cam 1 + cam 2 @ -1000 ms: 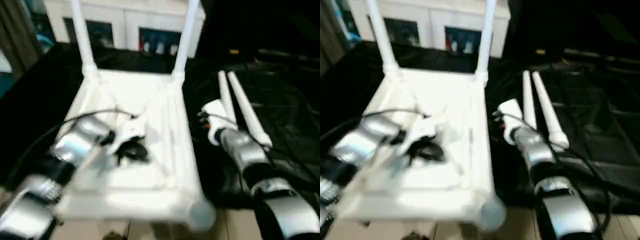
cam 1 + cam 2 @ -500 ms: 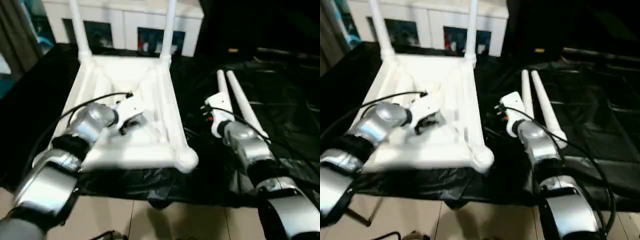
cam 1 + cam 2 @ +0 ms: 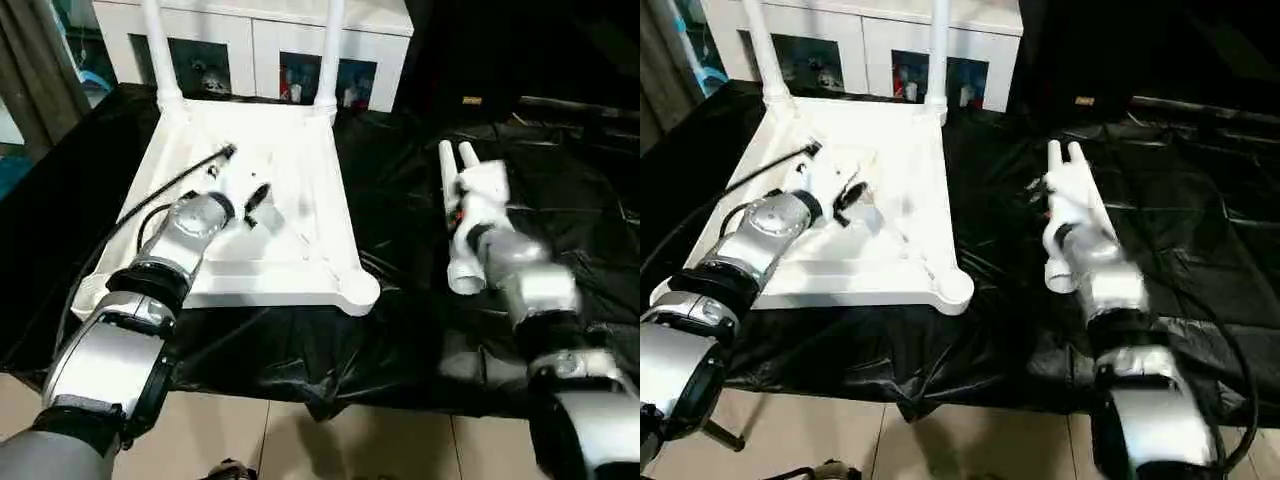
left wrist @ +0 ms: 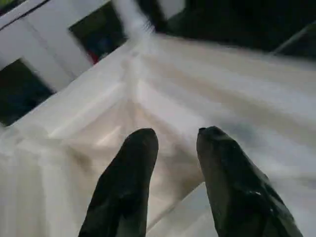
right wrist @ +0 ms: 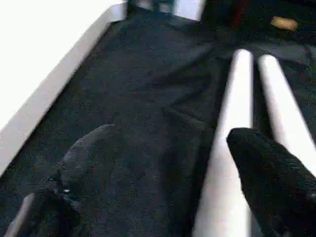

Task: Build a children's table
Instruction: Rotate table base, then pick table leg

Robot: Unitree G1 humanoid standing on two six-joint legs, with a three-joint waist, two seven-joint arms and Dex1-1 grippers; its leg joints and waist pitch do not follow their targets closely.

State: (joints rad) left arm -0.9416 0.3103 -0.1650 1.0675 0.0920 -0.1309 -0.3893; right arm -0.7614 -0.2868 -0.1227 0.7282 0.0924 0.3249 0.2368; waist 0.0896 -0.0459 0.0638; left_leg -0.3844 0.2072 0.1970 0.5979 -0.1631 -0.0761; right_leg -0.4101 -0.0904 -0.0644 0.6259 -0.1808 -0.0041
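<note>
Black plastic sheet [image 3: 400, 330] carrying white tabletop [image 3: 300, 215], underside up, toward its left edge.
Two legs [image 3: 330, 55] upright in far corner sockets; two loose legs [image 5: 232, 143] lying side by side near sheet centre. Left gripper [image 4: 170, 148] above ribbed underside, fingers slightly parted, empty. Right gripper [image 5: 163, 163] spread wide over loose legs, empty.

White ribbed tabletop [image 3: 300, 230], white legs [image 3: 452, 215], black cloth [image 3: 400, 330], silver forearms [image 3: 185, 235]
</note>
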